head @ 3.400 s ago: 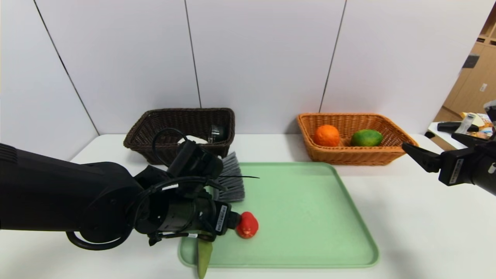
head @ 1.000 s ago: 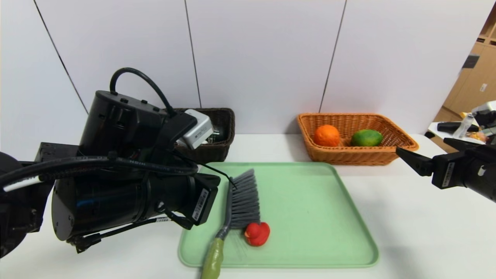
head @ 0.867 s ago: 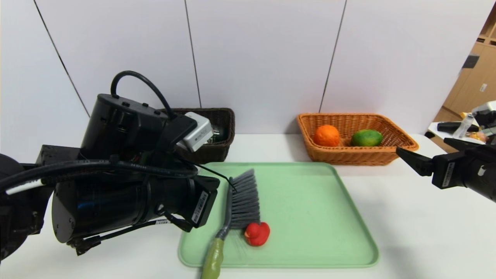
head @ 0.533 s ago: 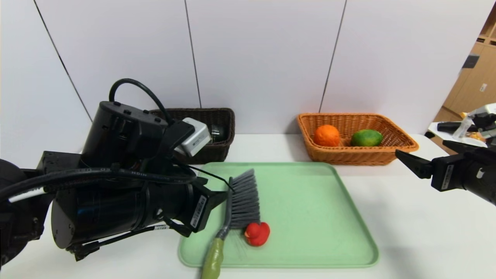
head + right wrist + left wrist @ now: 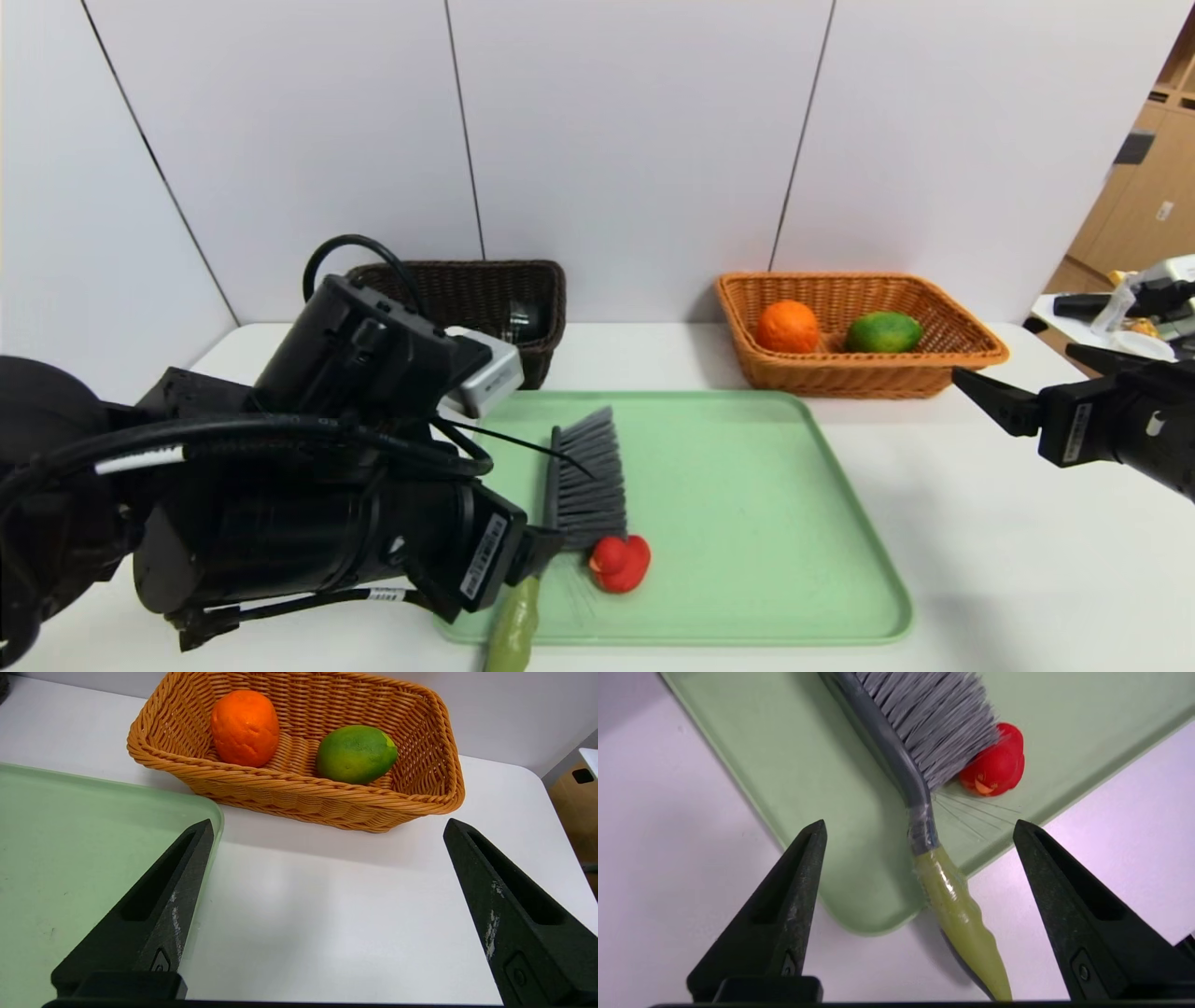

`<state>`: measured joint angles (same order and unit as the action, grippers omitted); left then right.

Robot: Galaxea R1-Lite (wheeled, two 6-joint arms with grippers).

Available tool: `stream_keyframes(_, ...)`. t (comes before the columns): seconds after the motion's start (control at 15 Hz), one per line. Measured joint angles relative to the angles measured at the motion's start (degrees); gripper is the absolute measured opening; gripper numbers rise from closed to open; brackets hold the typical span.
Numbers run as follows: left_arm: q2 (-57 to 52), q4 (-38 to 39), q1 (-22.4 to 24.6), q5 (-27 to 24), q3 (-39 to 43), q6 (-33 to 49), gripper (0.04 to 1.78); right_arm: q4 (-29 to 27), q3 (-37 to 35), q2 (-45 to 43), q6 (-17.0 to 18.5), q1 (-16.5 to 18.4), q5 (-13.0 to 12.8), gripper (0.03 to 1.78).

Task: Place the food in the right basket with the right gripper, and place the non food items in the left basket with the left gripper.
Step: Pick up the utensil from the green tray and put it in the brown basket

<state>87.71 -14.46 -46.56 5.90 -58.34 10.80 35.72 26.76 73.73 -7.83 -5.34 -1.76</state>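
- The table (image 5: 980, 523) is white; a green tray (image 5: 747, 523) lies at the middle of its near half, touching neither basket.
- The left gripper (image 5: 920, 830) hovers over the tray's near left corner, its jaws spread wide with the brush's handle between them, untouched.
- The right gripper (image 5: 327, 830) hangs over the table's right side, in front of the tan basket, jaws wide apart and empty.
- The dark basket (image 5: 485, 289) stands at the far edge, left of centre; a glass cup (image 5: 518, 320) shows inside.
- The tan basket (image 5: 962, 336) stands at the far edge, right of centre.
- The brush (image 5: 924, 732) lies on the tray's left part, its green handle overhanging the near edge.
- The green fruit (image 5: 356, 753) and orange (image 5: 245, 727) sit apart in the tan basket.
- The red duck (image 5: 994, 765) sits against the bristles.
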Motion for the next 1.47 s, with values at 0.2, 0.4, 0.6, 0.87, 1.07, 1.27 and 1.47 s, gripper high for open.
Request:
stream_keyframes(0.2,3.0,-9.9,-0.9,-0.1,-6.0,0.2,1.51,0.0,-0.4,0.0,0.0,0.0,0.0,1.69)
stream_keyframes(0.4,7.1,-10.8,-2.0,0.0,-7.4,1.0,1.57,0.0,-0.8,0.0,0.0,0.0,0.0,1.69)
stream_keyframes(0.6,10.7,-8.9,-2.6,0.1,-7.2,2.6,1.62,0.0,-0.8,0.0,0.0,0.0,0.1,1.69)
stream_keyframes(0.87,13.8,-6.7,-2.6,0.6,-6.3,2.8,1.65,0.0,-0.7,0.2,0.1,0.0,0.8,1.69)
stream_keyframes(1.07,14.9,-6.6,-2.6,0.5,-6.2,2.6,1.67,0.1,-0.7,0.3,0.1,0.0,0.9,1.69)
stream_keyframes(1.27,15.7,-6.5,-2.6,0.7,-5.8,2.2,1.42,0.1,-0.7,0.4,0.1,0.0,0.9,1.69)
stream_keyframes(1.47,16.0,-5.1,-2.6,0.8,-5.6,2.0,0.99,0.1,-0.7,0.5,0.1,0.0,0.9,1.69)
